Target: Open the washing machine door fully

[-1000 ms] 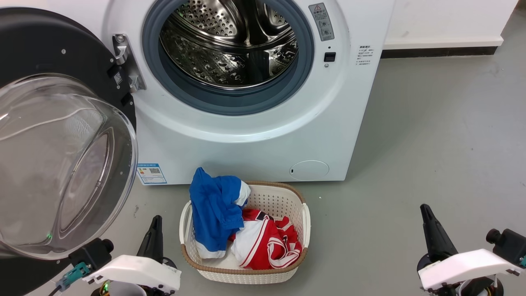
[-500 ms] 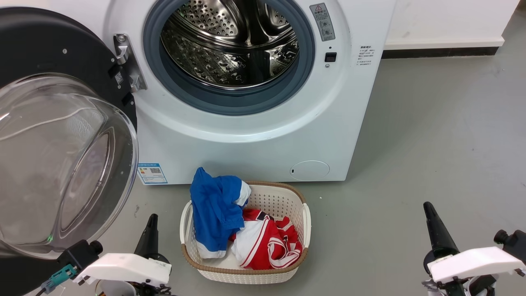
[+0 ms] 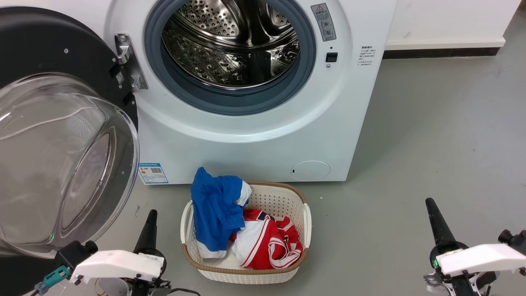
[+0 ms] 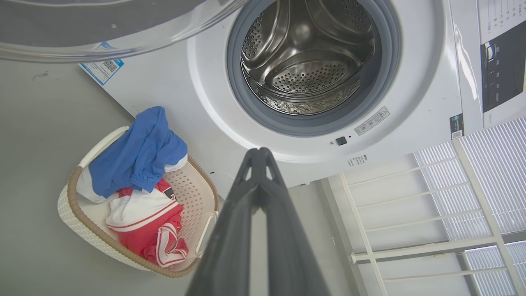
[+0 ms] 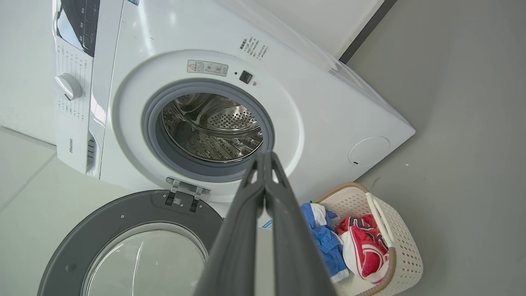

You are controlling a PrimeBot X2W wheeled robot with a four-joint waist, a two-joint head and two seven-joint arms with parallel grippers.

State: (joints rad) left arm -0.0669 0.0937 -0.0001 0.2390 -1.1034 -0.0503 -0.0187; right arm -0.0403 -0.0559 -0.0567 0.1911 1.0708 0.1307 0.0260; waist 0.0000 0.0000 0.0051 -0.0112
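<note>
Washing machine door [image 3: 53, 45] hangs wide on its hinge, left of the drum [image 3: 230, 49], glass bowl bulging toward me. My left gripper [image 3: 151, 217] and right gripper [image 3: 432, 209]: both closed, empty, low. For any last push I'd nudge the black rim, not the glass, keeping clear of the basket [image 3: 283, 197]

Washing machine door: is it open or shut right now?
Open. The washing machine door stands swung out to the left on its hinge, leaving the steel drum exposed.
</note>
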